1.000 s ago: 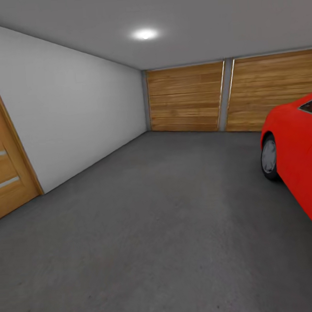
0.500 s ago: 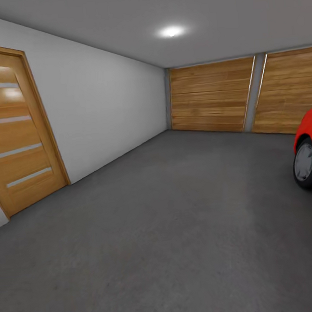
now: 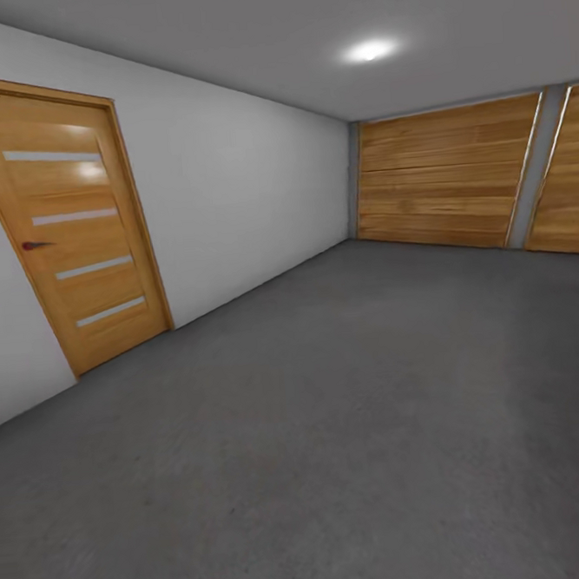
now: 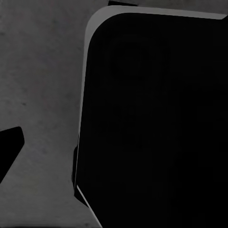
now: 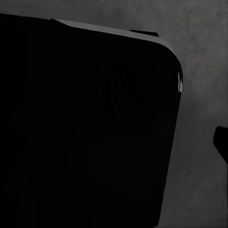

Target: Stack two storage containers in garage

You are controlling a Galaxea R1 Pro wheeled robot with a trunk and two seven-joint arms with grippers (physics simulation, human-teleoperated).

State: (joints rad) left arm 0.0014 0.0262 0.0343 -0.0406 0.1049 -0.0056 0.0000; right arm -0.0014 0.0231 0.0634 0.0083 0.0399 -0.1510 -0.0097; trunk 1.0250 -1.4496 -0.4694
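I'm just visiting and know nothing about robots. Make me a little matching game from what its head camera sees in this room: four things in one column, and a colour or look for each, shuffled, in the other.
Things:
1. side door
2. floor
3. wall
4. ceiling light

Looks:
A. dark grey, rough and mottled
B. glowing white, round
C. orange-brown wood with pale horizontal strips
D. plain pale grey

Pairs: 1-C, 2-A, 3-D, 4-B
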